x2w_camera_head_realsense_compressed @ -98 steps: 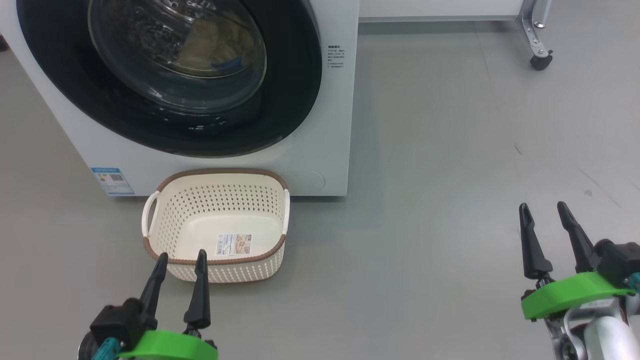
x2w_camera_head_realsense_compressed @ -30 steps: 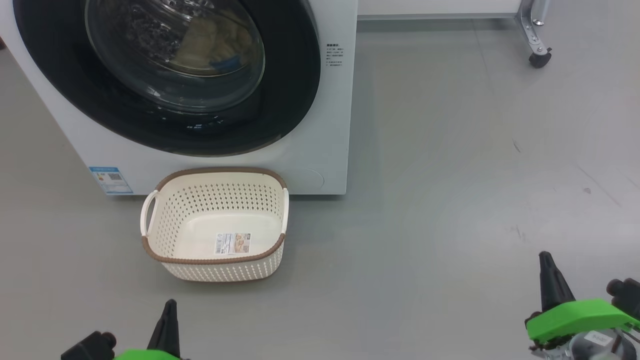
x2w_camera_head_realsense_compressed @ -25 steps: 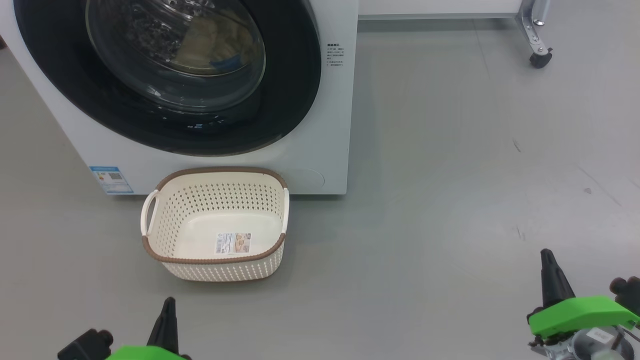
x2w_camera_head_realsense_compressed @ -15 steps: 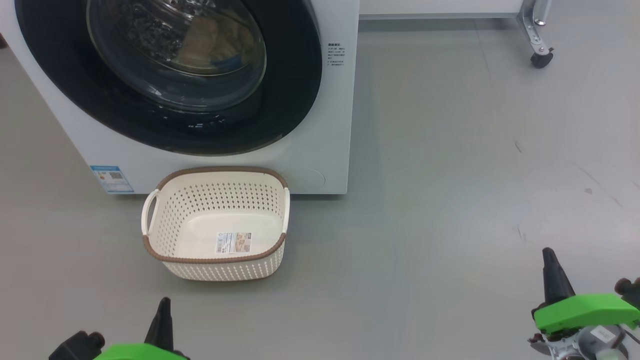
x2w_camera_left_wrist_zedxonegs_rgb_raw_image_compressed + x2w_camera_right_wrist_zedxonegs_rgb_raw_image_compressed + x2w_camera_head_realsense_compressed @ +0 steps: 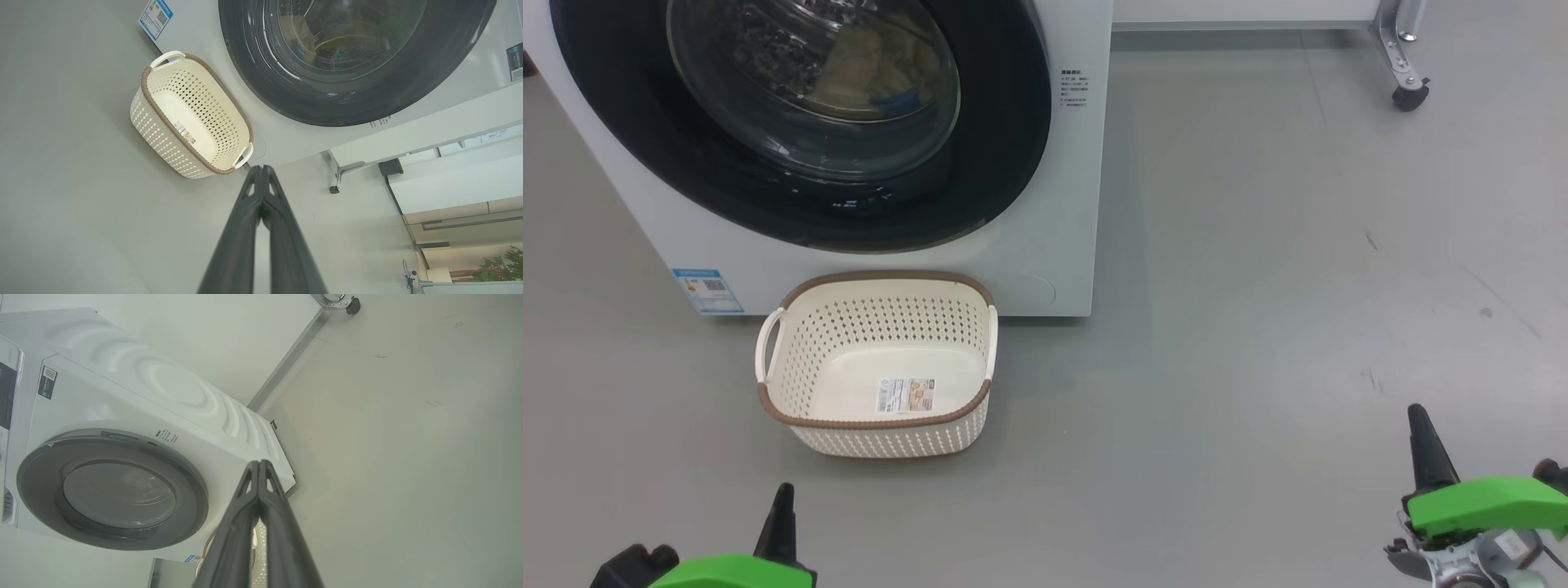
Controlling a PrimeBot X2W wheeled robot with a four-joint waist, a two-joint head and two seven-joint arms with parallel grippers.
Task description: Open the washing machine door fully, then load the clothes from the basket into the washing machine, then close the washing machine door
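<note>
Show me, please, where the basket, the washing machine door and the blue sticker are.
basket [image 5: 882, 327]: head view, on the perforated far wall inside.
washing machine door [image 5: 1005, 147]: head view, on the right side of its black rim.
blue sticker [image 5: 707, 291]: head view, on its middle.

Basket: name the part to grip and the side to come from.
Probably the white loop handle at the left end of the basket: it stands off the wall, leaving a finger gap, open floor beside it. Come from the left with the left claw.
</note>
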